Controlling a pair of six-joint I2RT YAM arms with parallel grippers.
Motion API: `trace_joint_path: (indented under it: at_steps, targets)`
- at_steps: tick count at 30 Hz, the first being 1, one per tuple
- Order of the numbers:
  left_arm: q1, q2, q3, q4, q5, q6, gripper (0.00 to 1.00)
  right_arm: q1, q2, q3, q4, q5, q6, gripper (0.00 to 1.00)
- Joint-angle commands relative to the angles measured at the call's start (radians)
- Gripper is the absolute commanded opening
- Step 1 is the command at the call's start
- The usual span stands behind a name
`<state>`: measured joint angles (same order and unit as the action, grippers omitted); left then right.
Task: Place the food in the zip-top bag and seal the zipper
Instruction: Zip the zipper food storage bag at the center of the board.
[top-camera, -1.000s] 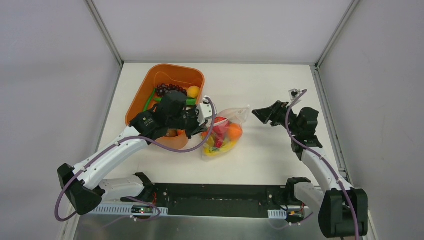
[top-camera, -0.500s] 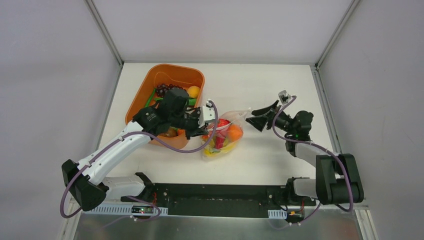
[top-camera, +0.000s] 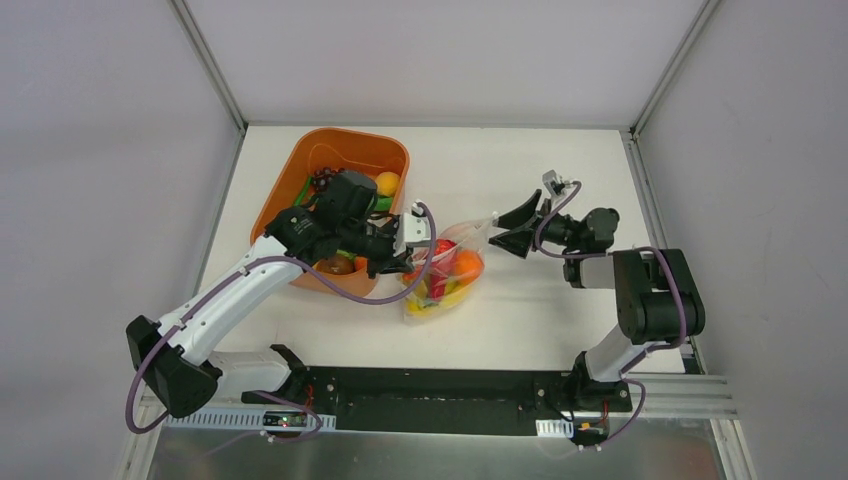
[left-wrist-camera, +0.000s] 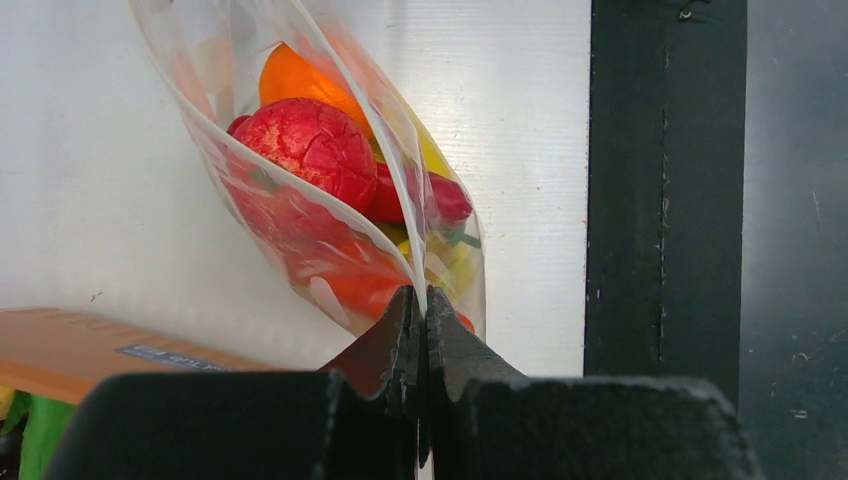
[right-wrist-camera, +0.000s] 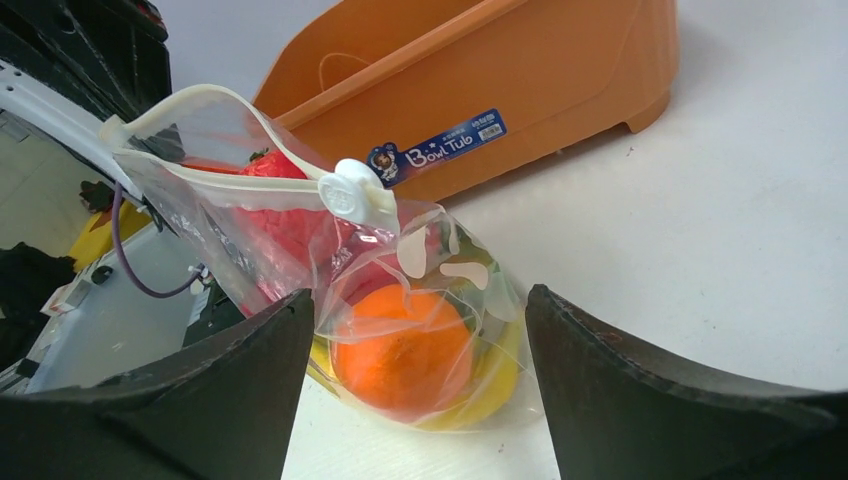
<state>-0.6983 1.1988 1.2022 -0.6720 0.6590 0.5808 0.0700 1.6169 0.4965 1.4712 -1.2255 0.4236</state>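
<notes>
Zip-top bag (top-camera: 445, 275) lies on the counter (top-camera: 560, 300) between both hands with food (right-wrist-camera: 400, 355) inside. Its zipper (right-wrist-camera: 230, 105) gapes and runs from the left hand (left-wrist-camera: 420, 300) toward the right hand (top-camera: 508, 230). The left hand is pressed together, pinching the mouth edge. The right hand is spread and nearer the white slider (right-wrist-camera: 358, 197), which sits ahead of its fingers and a little high, not yet between them. Beyond the bag, close by, stands the orange tub (top-camera: 330, 160), so I judge the free travel lies along the zipper's line.
</notes>
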Motion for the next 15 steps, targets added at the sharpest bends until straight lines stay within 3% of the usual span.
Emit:
trace_joint_path:
  at_steps: [1, 11, 15]
  targets:
    - [0.01, 0.014, 0.046, -0.025, 0.079, 0.042, 0.0, 0.014, 0.029, 0.072, 0.256, -0.096, 0.047, 0.79]
    - [0.011, 0.03, 0.087, -0.059, 0.124, 0.067, 0.0, 0.063, -0.032, 0.107, 0.254, -0.148, 0.066, 0.8]
    - [0.016, 0.028, 0.096, -0.072, 0.142, 0.08, 0.0, 0.068, -0.029, 0.097, 0.255, -0.159, 0.075, 0.72]
